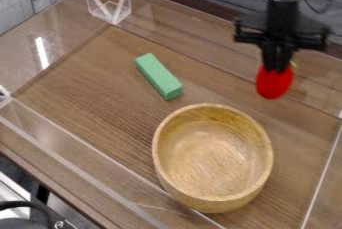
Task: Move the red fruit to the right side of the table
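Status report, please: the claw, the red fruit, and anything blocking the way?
Claw shut on small red toy fruit, right of the round wooden bowl's rim. Green rectangular block far left. Nothing blocking.
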